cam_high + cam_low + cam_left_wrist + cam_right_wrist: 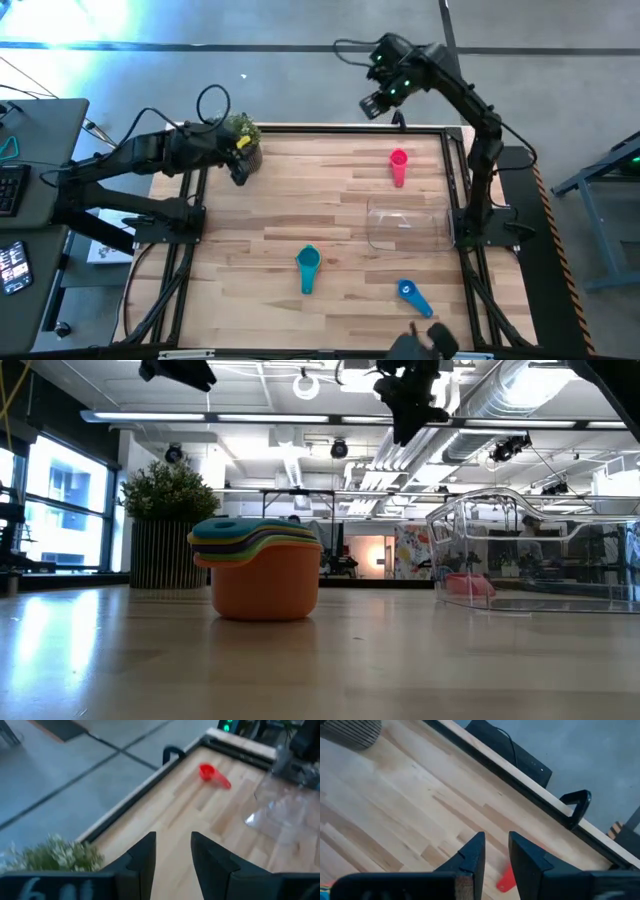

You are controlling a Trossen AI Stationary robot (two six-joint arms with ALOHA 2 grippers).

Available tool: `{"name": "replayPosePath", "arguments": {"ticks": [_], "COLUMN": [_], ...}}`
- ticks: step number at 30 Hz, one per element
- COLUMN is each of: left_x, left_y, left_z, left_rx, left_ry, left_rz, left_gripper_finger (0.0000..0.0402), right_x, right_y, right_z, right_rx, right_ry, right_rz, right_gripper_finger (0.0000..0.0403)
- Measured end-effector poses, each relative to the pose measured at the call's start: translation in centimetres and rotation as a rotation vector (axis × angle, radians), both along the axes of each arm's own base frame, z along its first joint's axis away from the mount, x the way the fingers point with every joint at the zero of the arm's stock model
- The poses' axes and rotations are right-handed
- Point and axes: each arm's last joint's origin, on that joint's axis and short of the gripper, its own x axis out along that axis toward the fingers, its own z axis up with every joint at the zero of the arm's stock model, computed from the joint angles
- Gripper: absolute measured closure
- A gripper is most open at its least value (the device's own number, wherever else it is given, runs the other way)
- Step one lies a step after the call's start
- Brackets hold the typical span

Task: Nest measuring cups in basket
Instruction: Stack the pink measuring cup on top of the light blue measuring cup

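Both jaws stand slightly apart and empty, left gripper (pixel 172 865) over the far-left plant (pixel 243 130), so I'd send it down to the near stack (pixel 307 262) and lift that squarely toward the basket (pixel 410 225) at right.

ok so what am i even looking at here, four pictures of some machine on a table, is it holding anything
It is a robot with two dark arms at a wooden table. One picture looks straight down, one looks level across the tabletop, and two come from cameras on the wrists. The left gripper hangs by the potted plant; the right gripper is raised past the far edge. Both are open and hold nothing. On the table lie a stack of nested cups, a magenta cup, a blue cup and a clear basket.
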Motion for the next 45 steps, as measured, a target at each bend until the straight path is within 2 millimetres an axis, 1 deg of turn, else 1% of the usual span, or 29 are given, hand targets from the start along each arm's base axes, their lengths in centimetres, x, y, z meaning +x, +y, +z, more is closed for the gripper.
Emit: {"name": "replayPosePath", "arguments": {"ticks": [4, 8, 11, 16, 21, 27, 37, 41, 45], "left_x": [0.2, 0.1, 0.0, -0.2, -0.4, -0.6, -0.7, -0.7, -0.7], "left_y": [0.7, 1.3, 1.6, 2.2, 2.7, 3.2, 3.3, 3.3, 3.3], "left_z": [0.5, 0.8, 0.9, 0.9, 0.8, 0.8, 0.8, 0.8, 0.8], "left_rx": [0.048, 0.076, 0.084, 0.084, 0.085, 0.084, 0.09, 0.107, 0.108], "left_ry": [-0.04, -0.056, -0.052, -0.051, -0.049, -0.048, -0.043, -0.027, -0.026], "left_rz": [0.013, 0.034, 0.052, 0.088, 0.12, 0.147, 0.153, 0.141, 0.14], "left_gripper_finger": [0.0289, 0.0289, 0.0289, 0.0289, 0.0289, 0.0289, 0.0289, 0.0289, 0.0289], "right_x": [-1.6, -3.1, -4.0, -5.4, -6.3, -6.7, -7.1, -7.3, -7.4], "right_y": [-2.0, -4.0, -5.2, -6.7, -6.8, -6.5, -6.0, -5.7, -5.6], "right_z": [-0.3, -1.6, -3.5, -8.1, -12.8, -17.0, -22.0, -23.5, -24.6], "right_rx": [0.029, 0.06, 0.119, 0.265, 0.393, 0.411, 0.422, 0.42, 0.393], "right_ry": [-0.009, 0.035, 0.081, 0.197, 0.302, 0.396, 0.399, 0.398, 0.395], "right_rz": [-0.015, -0.041, -0.066, -0.127, -0.159, -0.19, -0.24, -0.25, -0.257], "right_gripper_finger": [0.0316, 0.0293, 0.0276, 0.0265, 0.0265, 0.0265, 0.0265, 0.0265, 0.0265]}}
